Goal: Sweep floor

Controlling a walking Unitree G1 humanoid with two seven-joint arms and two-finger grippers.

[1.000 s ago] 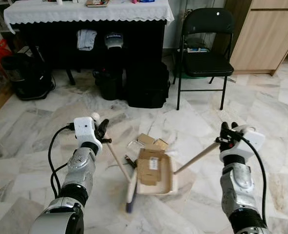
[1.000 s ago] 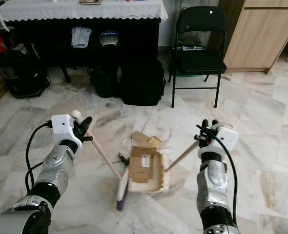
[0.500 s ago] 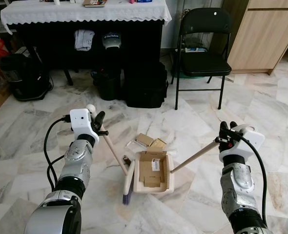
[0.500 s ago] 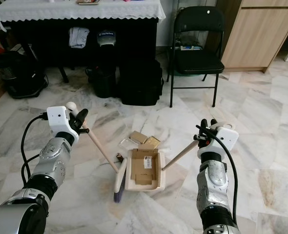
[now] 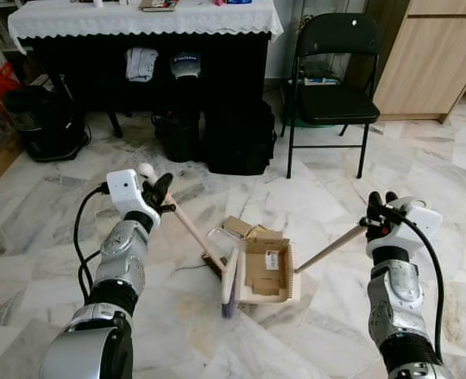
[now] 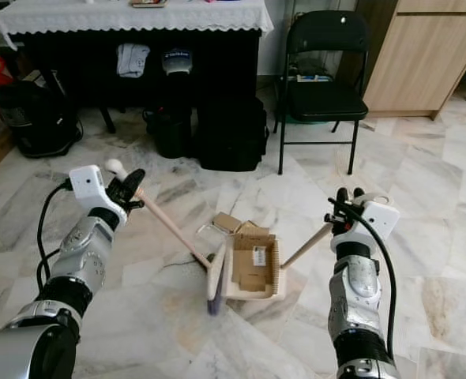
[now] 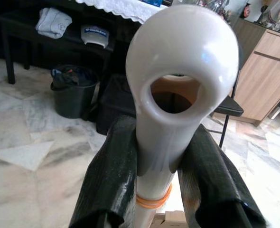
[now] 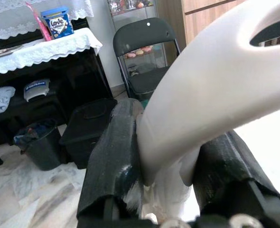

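My left gripper (image 5: 155, 193) is shut on the white cap of a wooden broom handle (image 5: 187, 230); the broom head (image 5: 229, 289) stands on the marble floor against the left side of a cream dustpan (image 5: 290, 286). Flattened cardboard pieces (image 5: 263, 268) lie inside the pan, and a few more cardboard scraps (image 5: 237, 227) lie on the floor just behind it. My right gripper (image 5: 379, 211) is shut on the top of the dustpan handle (image 5: 330, 247). In the wrist views the black fingers (image 7: 112, 183) clamp the broom's cap and the fingers (image 8: 112, 156) clamp the dustpan's grip.
A black folding chair (image 5: 331, 87) stands ahead on the right, beside a wooden cabinet (image 5: 430, 55). A cloth-covered table (image 5: 138, 20) spans the back, with a black bag (image 5: 238, 136), a bin (image 5: 178, 134) and a dark appliance (image 5: 47, 122) under and beside it.
The broom head and dustpan have shifted to the right across the floor, with the cardboard still in the pan. My left gripper moved slightly left and up; the camera has shifted too.
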